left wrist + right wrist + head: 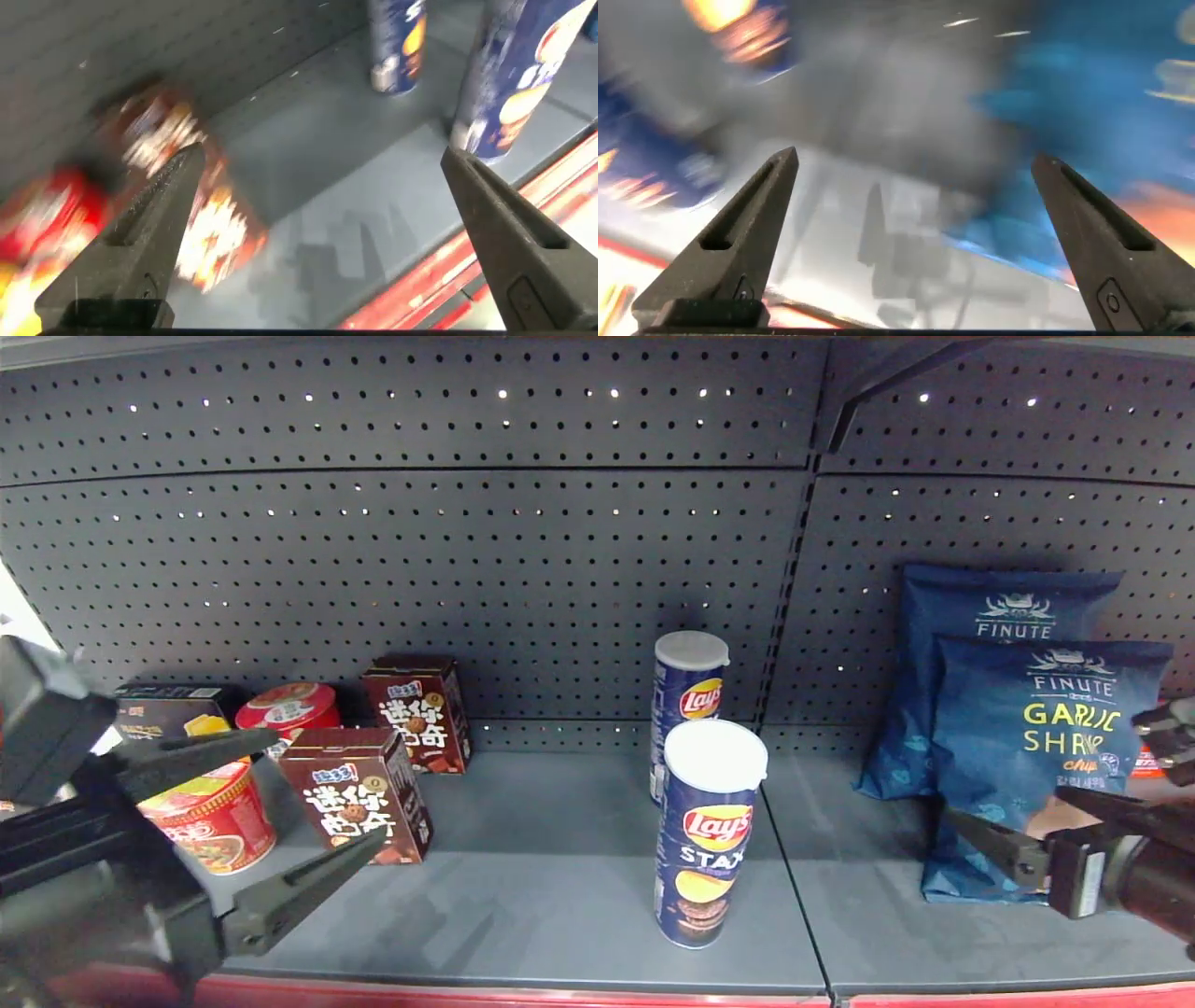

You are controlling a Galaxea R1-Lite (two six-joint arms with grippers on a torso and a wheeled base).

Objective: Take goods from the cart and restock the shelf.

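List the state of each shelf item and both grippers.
front chip can, upright, lid on
rear chip can, upright, lid on
front brown box, upright, closed
rear brown box, upright, closed
front noodle cup, upright, lid on
front chip bag, standing
rear chip bag, standing
left gripper, fingers open, empty
right gripper, fingers open, empty

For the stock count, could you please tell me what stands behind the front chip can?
A second chip can, its lower part hidden by the front can.

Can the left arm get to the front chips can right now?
Probably yes. The left gripper is open and empty, and bare shelf lies between it and the front can.
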